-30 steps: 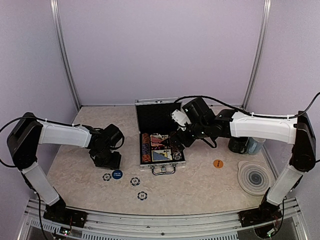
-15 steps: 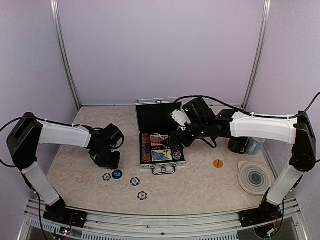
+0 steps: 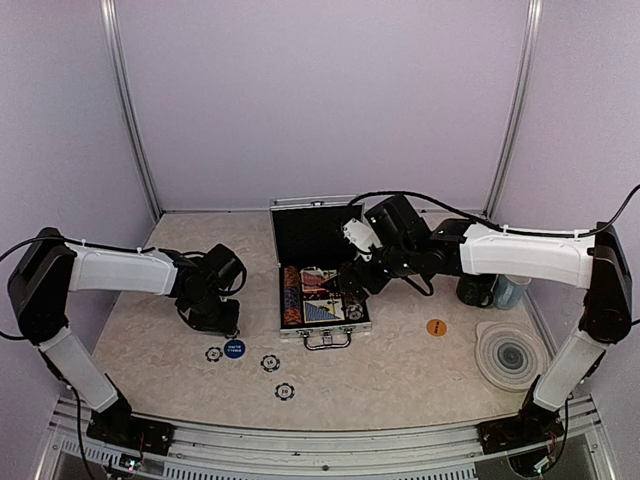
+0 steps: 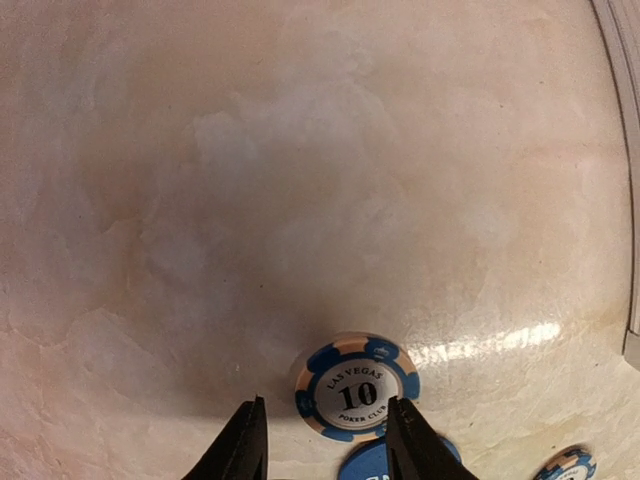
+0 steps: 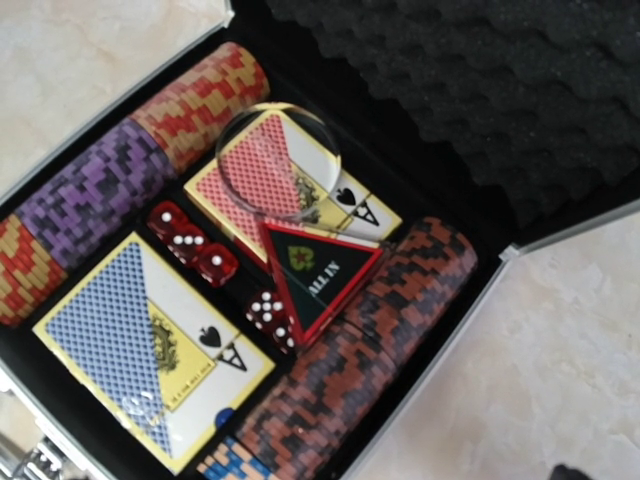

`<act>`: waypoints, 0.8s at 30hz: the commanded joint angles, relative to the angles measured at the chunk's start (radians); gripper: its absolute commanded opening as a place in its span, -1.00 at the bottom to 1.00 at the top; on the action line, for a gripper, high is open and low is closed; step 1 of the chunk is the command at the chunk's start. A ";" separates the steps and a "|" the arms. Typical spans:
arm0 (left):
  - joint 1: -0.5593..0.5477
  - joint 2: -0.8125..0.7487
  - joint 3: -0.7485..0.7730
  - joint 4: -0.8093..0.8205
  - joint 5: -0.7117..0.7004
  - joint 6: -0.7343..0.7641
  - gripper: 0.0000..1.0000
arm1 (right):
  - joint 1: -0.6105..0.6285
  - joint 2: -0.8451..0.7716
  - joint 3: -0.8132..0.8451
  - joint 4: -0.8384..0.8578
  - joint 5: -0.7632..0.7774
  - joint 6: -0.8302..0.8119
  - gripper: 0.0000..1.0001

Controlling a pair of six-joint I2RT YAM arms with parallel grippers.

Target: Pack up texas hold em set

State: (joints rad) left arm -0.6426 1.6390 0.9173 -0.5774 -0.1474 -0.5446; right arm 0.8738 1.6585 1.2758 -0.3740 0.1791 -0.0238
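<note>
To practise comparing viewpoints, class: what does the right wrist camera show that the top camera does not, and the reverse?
Only the right wrist view: red dice, the words ALL IN on the black triangle, and the ridged foam lining the lid. Only the top view: four loose chips and a blue button on the table near the left gripper, an orange button, two mugs and a ringed coaster. Both: the open silver case with its chip rows, red deck and blue deck.
</note>
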 commanded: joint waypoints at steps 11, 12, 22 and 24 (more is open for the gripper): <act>-0.054 0.051 0.007 -0.027 0.006 0.012 0.28 | 0.001 -0.023 0.001 0.007 -0.005 0.016 0.98; -0.054 0.056 0.005 -0.025 0.009 0.012 0.27 | 0.001 -0.025 0.000 0.007 -0.004 0.014 0.98; -0.052 0.103 0.005 -0.018 0.003 0.012 -0.03 | 0.001 -0.028 -0.007 0.009 0.003 0.010 0.98; -0.052 0.108 0.006 -0.016 0.001 0.013 -0.12 | 0.001 -0.027 -0.006 0.007 0.004 0.008 0.98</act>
State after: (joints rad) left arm -0.6941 1.6936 0.9356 -0.5831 -0.1333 -0.5381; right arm 0.8738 1.6585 1.2758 -0.3744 0.1791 -0.0200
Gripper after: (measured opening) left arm 0.474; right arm 0.992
